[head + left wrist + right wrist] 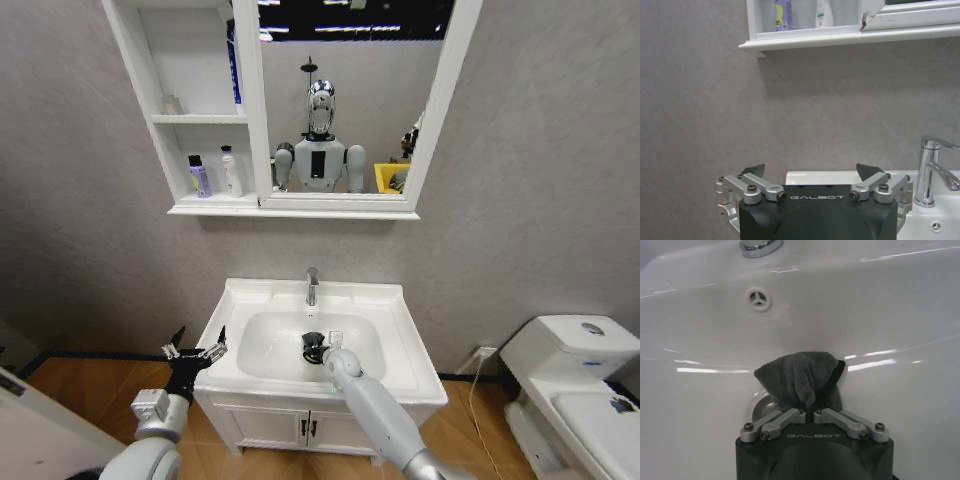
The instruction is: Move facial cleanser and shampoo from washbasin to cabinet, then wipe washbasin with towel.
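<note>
Head view: right tool (314,348) in washbasin (400,330)

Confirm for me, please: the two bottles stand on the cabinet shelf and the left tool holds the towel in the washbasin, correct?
Not quite. The right tool holds the towel in the washbasin, as the right wrist view shows. The left tool hangs open beside it. The two bottles do stand on the cabinet shelf.

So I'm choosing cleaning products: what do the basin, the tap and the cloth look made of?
The washbasin looks like glazed white ceramic, with sharp light streaks on it. The tap appears to be chrome-plated metal, mirror-bright. The towel, clamped in the right gripper, seems to be dark grey microfibre or terry, with a fuzzy matte pile.
</note>
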Robot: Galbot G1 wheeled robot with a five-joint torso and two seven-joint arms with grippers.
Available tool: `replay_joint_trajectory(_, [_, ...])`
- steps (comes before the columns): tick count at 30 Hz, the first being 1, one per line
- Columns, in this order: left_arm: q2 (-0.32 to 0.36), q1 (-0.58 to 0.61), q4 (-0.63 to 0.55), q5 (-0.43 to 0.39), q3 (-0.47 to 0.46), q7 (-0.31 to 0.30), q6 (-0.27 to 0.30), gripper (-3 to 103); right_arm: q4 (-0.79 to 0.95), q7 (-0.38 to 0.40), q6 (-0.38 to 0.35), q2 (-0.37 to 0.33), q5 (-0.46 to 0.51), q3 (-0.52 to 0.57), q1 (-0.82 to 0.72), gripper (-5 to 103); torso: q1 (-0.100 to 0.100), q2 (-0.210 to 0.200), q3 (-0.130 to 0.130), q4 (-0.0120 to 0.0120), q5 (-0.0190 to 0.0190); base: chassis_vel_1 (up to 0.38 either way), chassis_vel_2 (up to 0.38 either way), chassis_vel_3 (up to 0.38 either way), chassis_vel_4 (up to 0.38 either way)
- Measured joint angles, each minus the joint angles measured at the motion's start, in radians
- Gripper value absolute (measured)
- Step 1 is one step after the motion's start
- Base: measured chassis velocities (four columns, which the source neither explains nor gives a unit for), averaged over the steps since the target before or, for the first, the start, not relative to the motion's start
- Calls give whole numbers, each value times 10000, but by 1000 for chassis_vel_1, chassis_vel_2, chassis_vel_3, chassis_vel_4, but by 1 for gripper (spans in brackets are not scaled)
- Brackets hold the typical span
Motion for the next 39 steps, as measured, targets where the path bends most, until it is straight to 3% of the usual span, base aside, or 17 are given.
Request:
replay_joint_trajectory(4, [0,0,0,0,0,0,0,100,297,387,-25,-295,-40,121,-140,2,0,0,0,-3,-1,0,0,0,0])
replay_joint_trajectory(10, [0,0,0,0,0,0,0,100,275,363,-34,-321,-54,90,-93,2,0,0,-1,-7,-5,0,0,0,0])
replay_joint_trajectory(30, [0,0,0,0,0,0,0,100,-1339,-682,192,1095,-1071,-476,627,2,0,-1,-2,-6,-4,0,0,0,0])
replay_joint_trajectory(39, [0,0,0,0,0,0,0,100,-1439,-991,343,1284,-1136,-420,617,2,1,-2,1,0,-1,0,0,0,0])
